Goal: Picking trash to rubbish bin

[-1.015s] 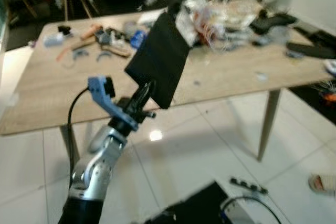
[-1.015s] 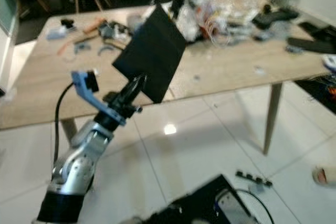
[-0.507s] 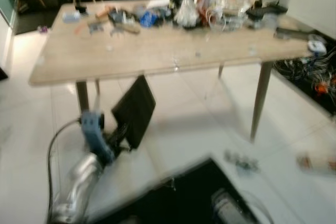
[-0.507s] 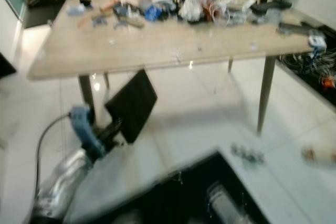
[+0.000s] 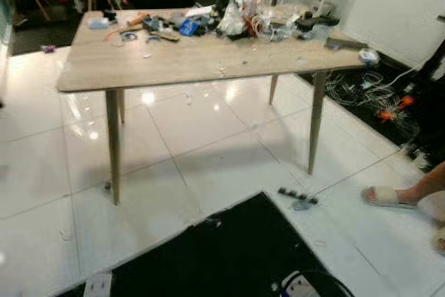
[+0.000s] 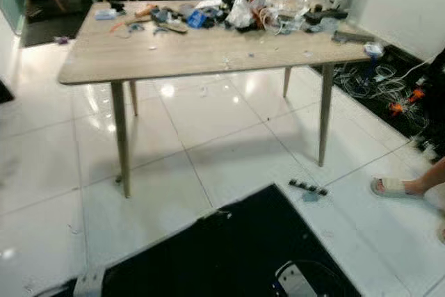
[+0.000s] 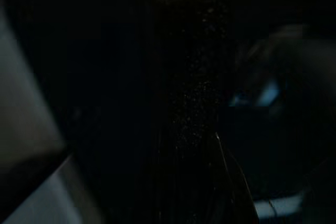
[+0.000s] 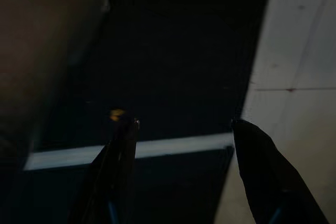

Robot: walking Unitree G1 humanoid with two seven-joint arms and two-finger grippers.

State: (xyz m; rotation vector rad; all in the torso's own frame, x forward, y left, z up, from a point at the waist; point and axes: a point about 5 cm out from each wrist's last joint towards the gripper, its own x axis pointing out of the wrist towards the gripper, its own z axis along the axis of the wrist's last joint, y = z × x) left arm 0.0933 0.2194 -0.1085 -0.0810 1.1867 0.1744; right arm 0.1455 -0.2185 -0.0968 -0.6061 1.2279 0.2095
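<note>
The left hand, raised with a black sheet a second ago, is lowered; its grip cannot be told. The right hand (image 8: 181, 129) hangs wide open over dark floor.

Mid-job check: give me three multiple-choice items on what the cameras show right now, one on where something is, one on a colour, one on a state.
1. Where on the wooden table does the clutter lie?
A. along the far edge
B. along the near edge
C. under it on the tiles

2. What colour is the mat on the floor in front of the robot?
A. white
B. black
C. red

3. How do the right gripper fingers stand?
A. shut on a black sheet
B. apart with nothing between them
C. shut on a bottle

Answers:
1 A, the tools, bags and wires crowd the far side while the near half is bare wood.
2 B, it lies dark against the white tiles.
3 B, the right wrist view shows floor and mat through the gap between the two fingers.
</note>
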